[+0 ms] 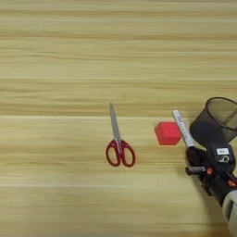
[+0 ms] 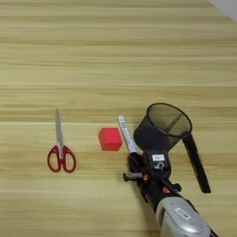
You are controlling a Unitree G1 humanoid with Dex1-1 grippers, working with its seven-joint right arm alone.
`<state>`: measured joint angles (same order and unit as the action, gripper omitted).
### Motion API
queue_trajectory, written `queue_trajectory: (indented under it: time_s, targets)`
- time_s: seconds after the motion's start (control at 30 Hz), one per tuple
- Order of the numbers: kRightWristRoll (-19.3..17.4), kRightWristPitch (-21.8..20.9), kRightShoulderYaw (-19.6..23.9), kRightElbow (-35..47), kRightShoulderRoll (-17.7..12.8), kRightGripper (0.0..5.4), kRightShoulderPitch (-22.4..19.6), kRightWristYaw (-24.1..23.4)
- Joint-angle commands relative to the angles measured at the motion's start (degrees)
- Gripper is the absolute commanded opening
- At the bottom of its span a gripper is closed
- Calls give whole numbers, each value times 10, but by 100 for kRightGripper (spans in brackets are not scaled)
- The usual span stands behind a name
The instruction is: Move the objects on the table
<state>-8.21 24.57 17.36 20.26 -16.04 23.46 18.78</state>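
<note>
Two head-mounted eyes look steeply down on the table (image 1: 69, 55) – sharing most of it, right view shifted rightward.

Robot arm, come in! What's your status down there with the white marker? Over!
Right gripper over white marker's near, black-capped end; grip unclear. Red cube just left of marker. Mesh cup close on its right, crowding.

table (image 2: 115, 46) far half open; mesh cup (image 2: 163, 125), red cube (image 2: 110, 139), scissors (image 2: 60, 152) crowd near strip.
</note>
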Motion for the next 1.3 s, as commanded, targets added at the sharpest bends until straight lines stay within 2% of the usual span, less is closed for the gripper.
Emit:
queue_trajectory:
  time_s: [0.03, 1.17, 1.3]
  targets:
    - [-2, -2, 3, 24, -14, 166, -5, -2]
    - [1, 2, 2, 28, -14, 536, -5, -1]
    - [1, 1, 2, 27, -14, 536, -5, -1]
